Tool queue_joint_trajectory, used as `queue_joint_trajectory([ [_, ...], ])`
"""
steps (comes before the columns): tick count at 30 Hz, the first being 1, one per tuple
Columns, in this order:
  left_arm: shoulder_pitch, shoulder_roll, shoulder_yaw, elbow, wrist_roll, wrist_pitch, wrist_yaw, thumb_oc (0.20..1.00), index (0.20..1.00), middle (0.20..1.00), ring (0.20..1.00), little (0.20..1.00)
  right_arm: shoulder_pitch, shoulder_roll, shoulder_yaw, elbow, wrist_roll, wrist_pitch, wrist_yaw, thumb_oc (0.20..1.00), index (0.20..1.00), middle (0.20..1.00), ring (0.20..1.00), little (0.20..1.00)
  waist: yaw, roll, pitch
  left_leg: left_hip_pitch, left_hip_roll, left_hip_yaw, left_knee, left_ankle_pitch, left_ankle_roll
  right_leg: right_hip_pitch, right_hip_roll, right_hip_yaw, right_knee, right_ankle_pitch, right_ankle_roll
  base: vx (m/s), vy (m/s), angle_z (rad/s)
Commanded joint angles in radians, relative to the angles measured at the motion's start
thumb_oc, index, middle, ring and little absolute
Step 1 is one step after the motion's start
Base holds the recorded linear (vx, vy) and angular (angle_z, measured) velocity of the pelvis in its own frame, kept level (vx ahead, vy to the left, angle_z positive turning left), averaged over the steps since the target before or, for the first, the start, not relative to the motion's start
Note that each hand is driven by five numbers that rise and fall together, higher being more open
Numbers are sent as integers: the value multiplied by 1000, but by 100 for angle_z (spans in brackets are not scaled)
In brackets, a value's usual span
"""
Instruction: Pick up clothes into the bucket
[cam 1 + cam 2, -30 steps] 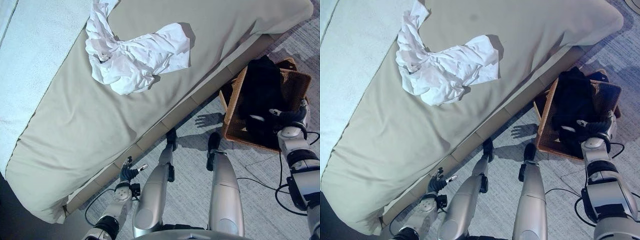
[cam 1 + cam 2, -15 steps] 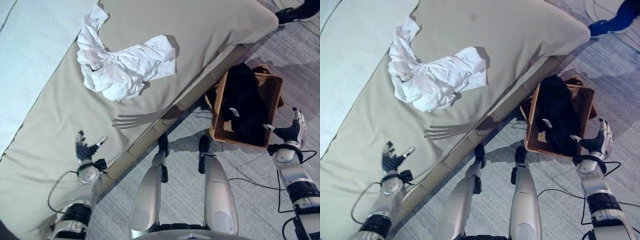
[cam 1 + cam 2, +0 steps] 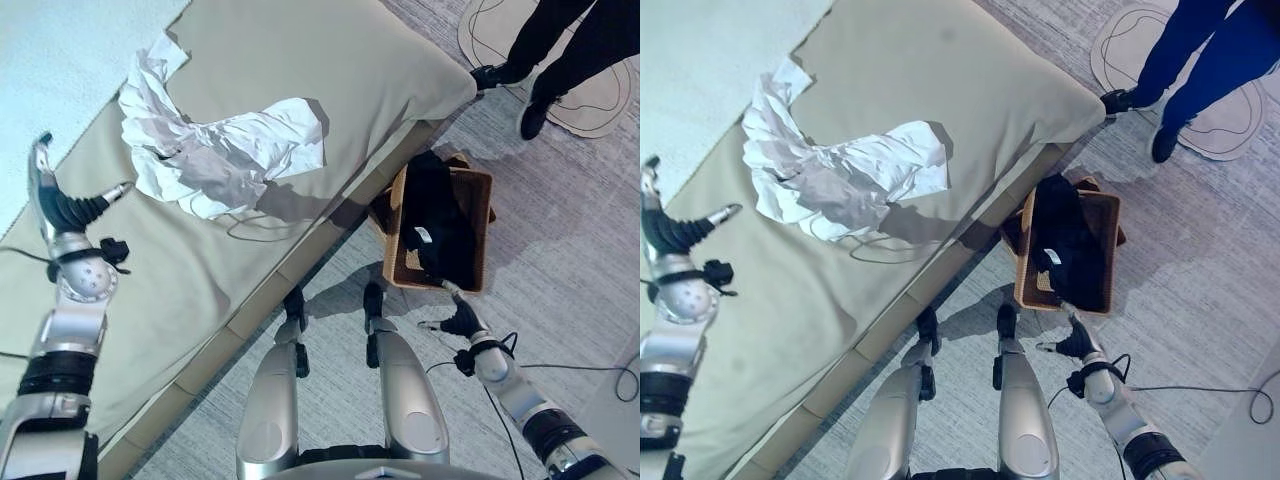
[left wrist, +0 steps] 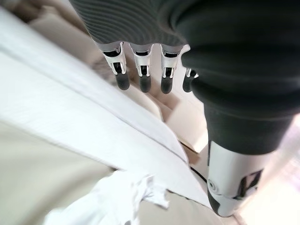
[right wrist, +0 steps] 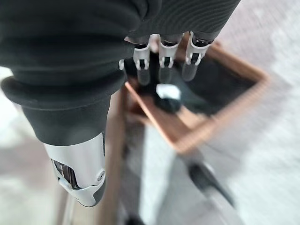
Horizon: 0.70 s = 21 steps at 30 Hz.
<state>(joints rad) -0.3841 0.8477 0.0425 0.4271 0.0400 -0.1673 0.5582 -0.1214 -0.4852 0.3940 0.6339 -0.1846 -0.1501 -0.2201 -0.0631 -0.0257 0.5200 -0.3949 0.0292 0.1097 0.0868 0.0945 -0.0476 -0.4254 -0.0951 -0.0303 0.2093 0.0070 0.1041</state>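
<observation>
Left hand, fingers spread, apparently reaches for the shirt mid-bed; next, grasp it for the basket.

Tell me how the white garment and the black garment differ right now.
The white garment lies crumpled and spread out on the beige bed; the black garment sits bunched inside the wicker basket on the floor. The white one is beside the open left hand; the black one is near the open right hand. Neither is held.
</observation>
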Motion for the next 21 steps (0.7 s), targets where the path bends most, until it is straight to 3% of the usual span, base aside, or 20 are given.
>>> queue_joint_trajectory([
  [1, -101, 122, -31, 63, 77, 20, 10, 1000, 1000, 1000, 1000, 1000, 11, 21, 57, -6, -43, -28, 26, 1000, 1000, 1000, 1000, 1000, -14, -83, 0, -42, -37, 13, 297, -240, 46, -13, -26, 51, -100, 122, 60, 5, 21, -4],
  [2, -105, 123, -35, 65, 77, 20, 11, 1000, 1000, 1000, 1000, 1000, 11, 23, 55, -6, -43, -28, 26, 1000, 1000, 1000, 1000, 1000, -12, -83, -1, -45, -36, 13, 300, -241, 46, -15, -26, 51, -99, 122, 60, 8, -7, -4],
  [3, -151, 163, -71, 100, 97, 36, 14, 1000, 1000, 1000, 1000, 1000, 17, 35, 69, -3, -39, -30, 21, 1000, 1000, 1000, 1000, 1000, -23, -106, 0, -89, -27, 11, 344, -259, 50, -38, -18, 58, -106, 130, 61, 4, -9, -5],
  [4, -157, 164, -75, 102, 97, 35, 14, 1000, 1000, 1000, 1000, 1000, 17, 37, 67, -3, -40, -30, 21, 1000, 1000, 1000, 1000, 1000, -21, -106, 0, -92, -26, 11, 348, -260, 50, -40, -17, 58, -105, 130, 61, 13, -6, -7],
  [5, -222, 196, -132, 168, 119, 53, 9, 1000, 1000, 1000, 1000, 1000, 14, 45, 75, -3, -23, -34, 15, 1000, 1000, 1000, 1000, 1000, -32, -130, 0, -135, -15, 16, 398, -281, 53, -62, -9, 69, -115, 141, 64, 10, -6, -10],
  [7, -264, 212, -170, 187, 124, 60, 1, 1000, 1000, 1000, 1000, 1000, 15, 49, 71, -14, -13, -38, 12, 1000, 1000, 1000, 1000, 1000, -33, -142, 0, -168, -9, 13, 430, -294, 55, -78, -1, 72, -118, 146, 65, 5, -23, -14],
  [8, -317, 239, -219, 225, 135, 70, -9, 1000, 1000, 1000, 1000, 1000, 15, 50, 77, -33, 4, -46, 5, 1000, 1000, 1000, 1000, 1000, -44, -163, 0, -218, 2, 11, 478, -314, 57, -100, 7, 76, -131, 153, 66, 99, -12, -19],
  [9, -341, 247, -243, 240, 141, 73, -15, 1000, 1000, 1000, 1000, 1000, 13, 54, 77, -41, 17, -50, 3, 1000, 1000, 1000, 1000, 1000, -37, -157, 0, -222, 16, -4, 498, -358, 54, -90, 25, 78, -138, 134, 71, 4, -43, -14],
  [10, -349, 246, -249, 243, 140, 72, -14, 1000, 1000, 1000, 1000, 1000, 14, 55, 75, -42, 17, -51, 3, 1000, 1000, 1000, 1000, 1000, -42, -168, 0, -244, 10, 8, 500, -324, 57, -109, 15, 78, -138, 156, 66, 95, -3, -21],
  [11, -396, 265, -290, 249, 146, 76, -21, 1000, 1000, 1000, 1000, 1000, 13, 60, 77, -59, 38, -60, -5, 1000, 1000, 1000, 1000, 1000, -41, -167, 0, -272, 31, -10, 540, -377, 55, -111, 36, 79, -152, 140, 71, -12, -28, -18],
  [14, -455, 276, -345, 293, 147, 73, -25, 1000, 1000, 1000, 1000, 1000, 7, 70, 81, -74, 54, -67, -10, 1000, 1000, 1000, 1000, 1000, -44, -178, 0, -324, 42, -16, 578, -393, 56, -135, 48, 79, -163, 146, 70, 23, -20, -11],
  [21, -656, 285, -598, 403, 269, 99, -86, 1000, 1000, 1000, 1000, 1000, -15, 98, 125, -101, 90, -95, -27, 1000, 1000, 1000, 1000, 1000, -70, -197, 0, -446, 59, -39, 656, -417, 62, -210, 74, 72, -189, 168, 73, -2, -12, -3],
])
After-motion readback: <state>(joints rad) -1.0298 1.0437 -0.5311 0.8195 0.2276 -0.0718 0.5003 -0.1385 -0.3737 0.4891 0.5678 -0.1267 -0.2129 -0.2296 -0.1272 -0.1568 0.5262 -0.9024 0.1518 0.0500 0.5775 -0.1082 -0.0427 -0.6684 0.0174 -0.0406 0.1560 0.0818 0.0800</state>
